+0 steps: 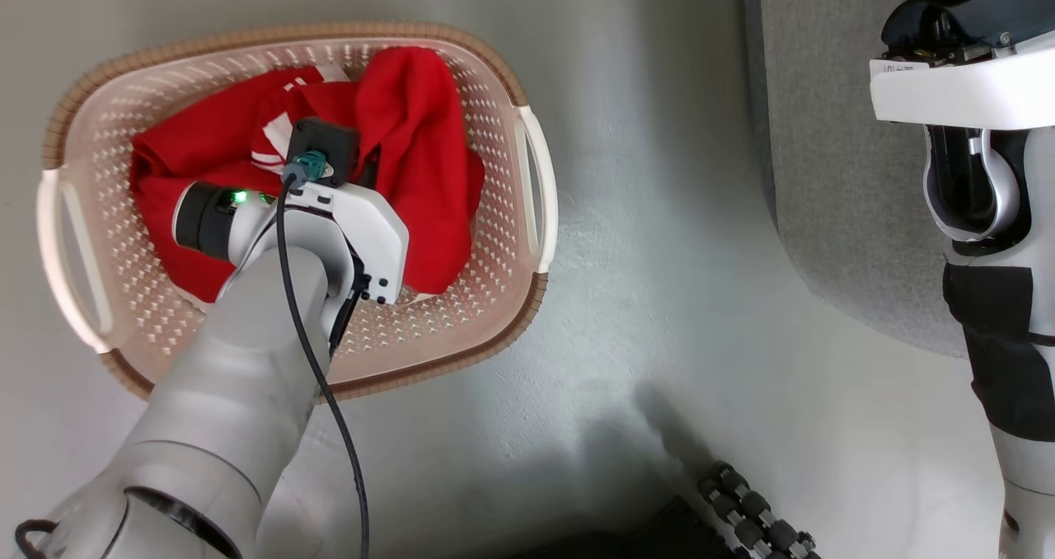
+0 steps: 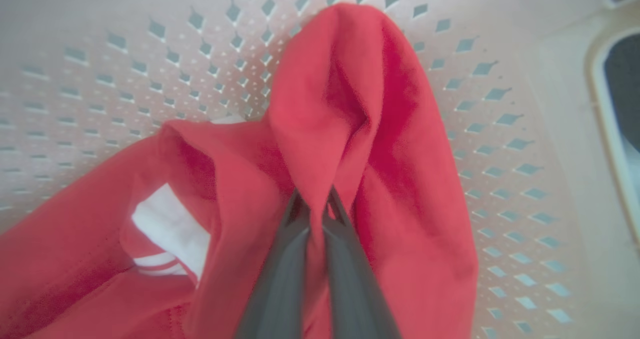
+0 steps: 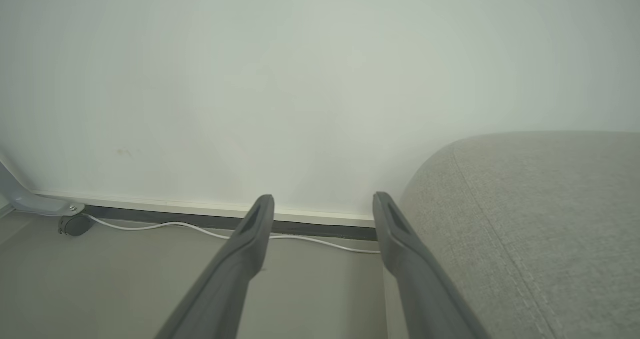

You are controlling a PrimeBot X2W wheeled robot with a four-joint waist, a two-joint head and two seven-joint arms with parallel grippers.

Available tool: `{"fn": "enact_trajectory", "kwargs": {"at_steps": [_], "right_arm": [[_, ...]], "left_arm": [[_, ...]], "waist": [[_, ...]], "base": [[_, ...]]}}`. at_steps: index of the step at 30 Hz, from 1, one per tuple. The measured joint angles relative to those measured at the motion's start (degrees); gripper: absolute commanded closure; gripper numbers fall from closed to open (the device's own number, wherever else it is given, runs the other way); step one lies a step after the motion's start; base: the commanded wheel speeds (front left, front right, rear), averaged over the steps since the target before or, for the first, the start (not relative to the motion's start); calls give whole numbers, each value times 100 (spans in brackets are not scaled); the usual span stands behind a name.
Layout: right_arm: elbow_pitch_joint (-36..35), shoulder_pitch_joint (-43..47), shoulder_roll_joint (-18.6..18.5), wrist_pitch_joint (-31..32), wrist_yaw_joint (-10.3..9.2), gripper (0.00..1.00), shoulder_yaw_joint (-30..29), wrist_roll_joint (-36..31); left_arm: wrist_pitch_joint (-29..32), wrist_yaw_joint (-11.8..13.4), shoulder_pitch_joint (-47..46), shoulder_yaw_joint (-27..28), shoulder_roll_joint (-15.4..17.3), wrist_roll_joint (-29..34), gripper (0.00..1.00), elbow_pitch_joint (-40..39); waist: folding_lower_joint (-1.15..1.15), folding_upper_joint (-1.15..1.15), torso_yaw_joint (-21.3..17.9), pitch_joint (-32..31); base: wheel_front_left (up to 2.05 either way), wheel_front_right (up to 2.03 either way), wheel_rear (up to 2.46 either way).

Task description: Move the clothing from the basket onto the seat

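Red clothing (image 1: 412, 130) with white striped trim lies bunched in the cream perforated basket (image 1: 527, 171), which stands on the floor at the left of the head view. My left arm (image 1: 313, 237) reaches down into the basket. In the left wrist view my left gripper (image 2: 316, 204) is shut on a raised fold of the red clothing (image 2: 350, 94), pulled up into a peak against the basket wall (image 2: 150, 54). The light grey seat (image 1: 824, 171) is at the upper right, apart from the basket. My right gripper (image 3: 324, 204) is open and holds nothing, beside the seat's rounded corner (image 3: 525, 219).
Pale floor (image 1: 659, 295) lies between basket and seat. My right forearm (image 1: 981, 188) hangs along the right edge over the seat. Dark rollers of my base (image 1: 754, 514) show at the bottom. A white cable (image 3: 200, 229) and a grey caster (image 3: 75, 224) lie along the wall's baseboard.
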Motion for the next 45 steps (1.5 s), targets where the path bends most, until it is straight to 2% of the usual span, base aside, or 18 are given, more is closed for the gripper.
{"fn": "enact_trajectory", "kwargs": {"at_steps": [9,15,26,45], "right_arm": [[288,149,-144,0,0,0,4,0],[503,352,-203,0,0,0,34,1],[975,885,-233,0,0,0,252,9],[1582,1937,-177,0,0,0,375,9]], "left_arm": [[-280,-126,469,-222,-1,-231,100,-246],[-282,-148,720,-134,-3,-299,100,-635],[-283,-133,1600,699,-14,202,100,-1452],[-282,-411,3007,2085,-26,1220,100,-3120]], "waist": [[0,0,203,-664],[0,0,378,-1196],[0,0,686,-2283],[0,0,1180,-4052]], "base": [[0,0,0],[0,0,0],[0,0,0],[0,0,0]]}}
